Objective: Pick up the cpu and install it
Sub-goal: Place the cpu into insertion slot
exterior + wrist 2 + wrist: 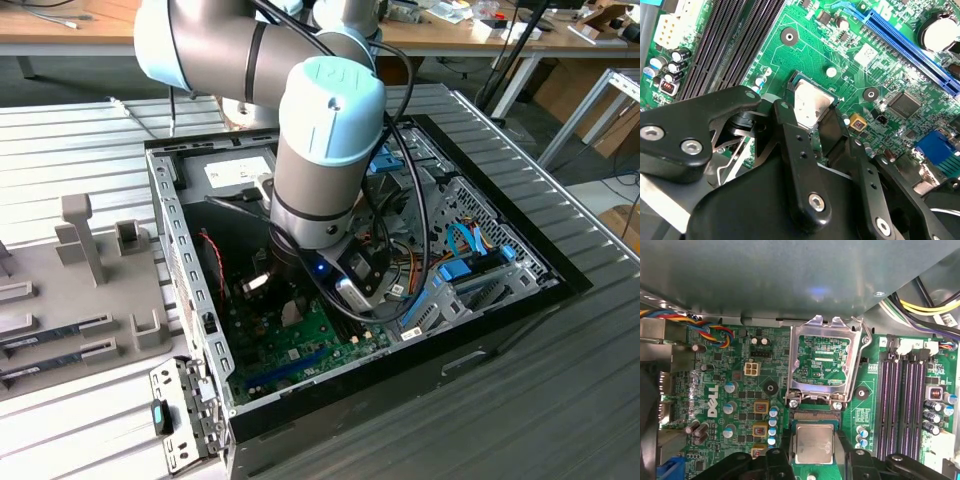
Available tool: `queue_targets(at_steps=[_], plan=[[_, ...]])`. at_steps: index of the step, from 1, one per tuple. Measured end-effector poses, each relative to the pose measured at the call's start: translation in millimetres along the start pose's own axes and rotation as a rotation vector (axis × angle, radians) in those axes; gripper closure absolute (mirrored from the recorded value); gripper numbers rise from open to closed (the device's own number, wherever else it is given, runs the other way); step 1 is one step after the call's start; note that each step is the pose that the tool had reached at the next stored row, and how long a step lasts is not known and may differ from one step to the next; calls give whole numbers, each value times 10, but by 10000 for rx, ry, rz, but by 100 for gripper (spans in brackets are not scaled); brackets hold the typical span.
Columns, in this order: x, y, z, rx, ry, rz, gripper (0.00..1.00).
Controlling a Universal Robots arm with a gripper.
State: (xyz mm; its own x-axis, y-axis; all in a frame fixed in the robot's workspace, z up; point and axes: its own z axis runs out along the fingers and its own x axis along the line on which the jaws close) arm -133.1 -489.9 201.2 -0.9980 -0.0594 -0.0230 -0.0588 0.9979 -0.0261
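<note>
1 cpu (813,443) held above the green motherboard (730,390), right over the open socket (823,361).
The 2 fingers (795,145) seemingly clamp its opposite edges; square, silvery top faces up, lying flat.

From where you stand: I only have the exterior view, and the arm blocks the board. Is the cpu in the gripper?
Observer: Yes. In both wrist views the gripper is closed on the cpu, low over the board.
Operator: Is the socket cover open?
Observer: Yes. In the first wrist view the metal cover stands flipped up, just beyond the cpu.
Operator: Anything in the memory slots?
Observer: The slots look empty.
</note>
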Motion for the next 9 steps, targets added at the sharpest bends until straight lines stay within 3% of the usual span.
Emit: queue_targets(at_steps=[9], plan=[[-1, 31, 6, -36, -4, -18, 58]])
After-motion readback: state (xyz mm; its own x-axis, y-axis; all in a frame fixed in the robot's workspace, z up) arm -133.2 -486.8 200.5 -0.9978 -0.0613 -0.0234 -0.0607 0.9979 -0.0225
